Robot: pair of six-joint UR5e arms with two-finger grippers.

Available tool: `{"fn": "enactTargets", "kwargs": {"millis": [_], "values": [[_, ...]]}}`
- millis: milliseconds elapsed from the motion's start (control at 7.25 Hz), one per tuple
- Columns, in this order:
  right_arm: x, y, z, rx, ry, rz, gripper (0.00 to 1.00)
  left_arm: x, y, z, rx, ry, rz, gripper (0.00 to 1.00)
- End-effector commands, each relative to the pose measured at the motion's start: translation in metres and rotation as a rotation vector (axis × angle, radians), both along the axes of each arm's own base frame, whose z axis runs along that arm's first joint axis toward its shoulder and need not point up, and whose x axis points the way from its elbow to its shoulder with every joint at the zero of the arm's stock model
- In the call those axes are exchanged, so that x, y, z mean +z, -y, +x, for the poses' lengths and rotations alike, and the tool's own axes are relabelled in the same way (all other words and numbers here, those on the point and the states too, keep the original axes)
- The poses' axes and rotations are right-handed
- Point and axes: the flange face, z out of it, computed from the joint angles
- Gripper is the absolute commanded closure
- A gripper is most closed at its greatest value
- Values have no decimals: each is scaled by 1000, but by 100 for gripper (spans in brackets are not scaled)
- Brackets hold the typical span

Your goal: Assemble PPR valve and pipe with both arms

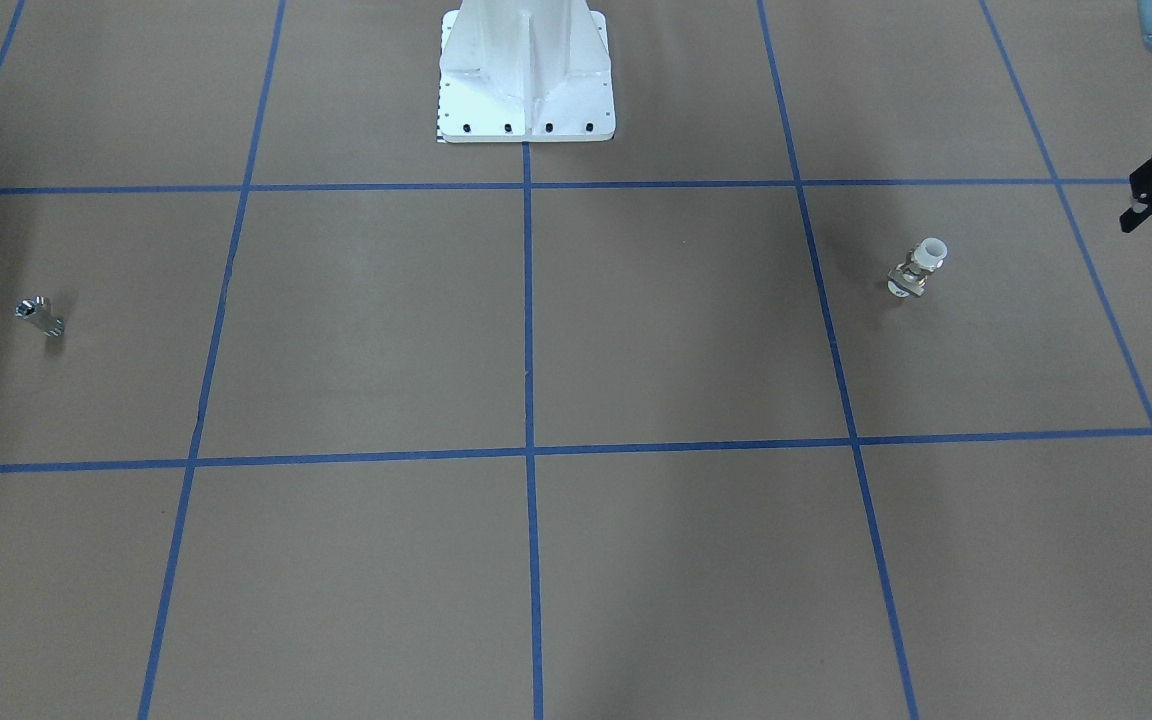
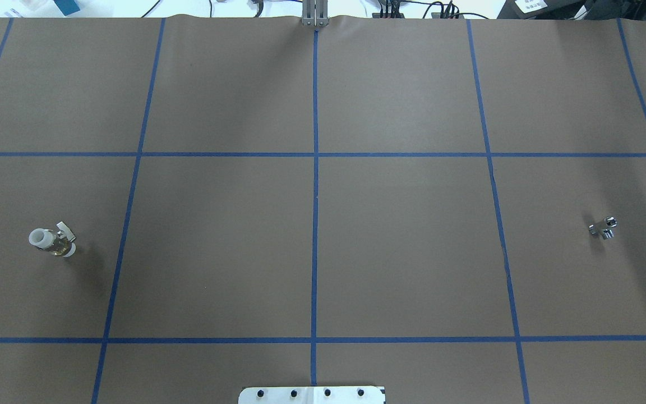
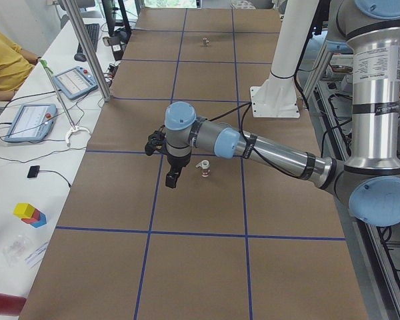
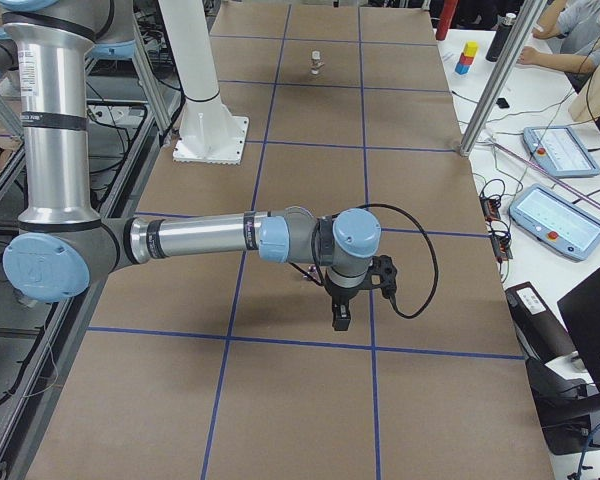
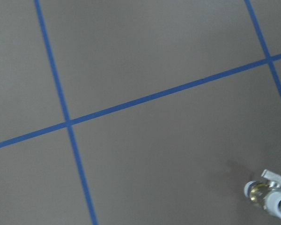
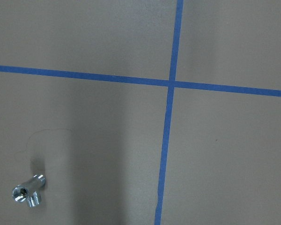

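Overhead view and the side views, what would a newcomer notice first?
The blue tape grid on the brown paper-covered table stands out first. Two tiny parts lie far apart: a brass-and-white plastic valve on the robot's left, a shiny silver metal pipe stub on its right. In the side views the grey left arm with light-blue joint caps and the matching right arm each reach low over a table end.

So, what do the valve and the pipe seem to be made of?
The PPR valve: apparently a brass body, yellowish and shiny, with a matte white plastic socket end and handle. The pipe: polished or chrome-plated metal, silver all over with bright glints; which metal lies beneath cannot be told.
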Motion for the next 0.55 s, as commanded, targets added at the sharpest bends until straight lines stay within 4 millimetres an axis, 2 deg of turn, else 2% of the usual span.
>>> {"fn": "enactTargets", "kwargs": {"millis": [0,276,414], "values": [[1,-2,0,-1,0,-1,0,-17,-13,70,59,-62,62,0],[1,-2,0,-1,0,-1,0,-14,-29,109,59,-53,23,0],[-2,-2,0,0,2,5,0,2,-48,127,24,-13,59,0]]}}
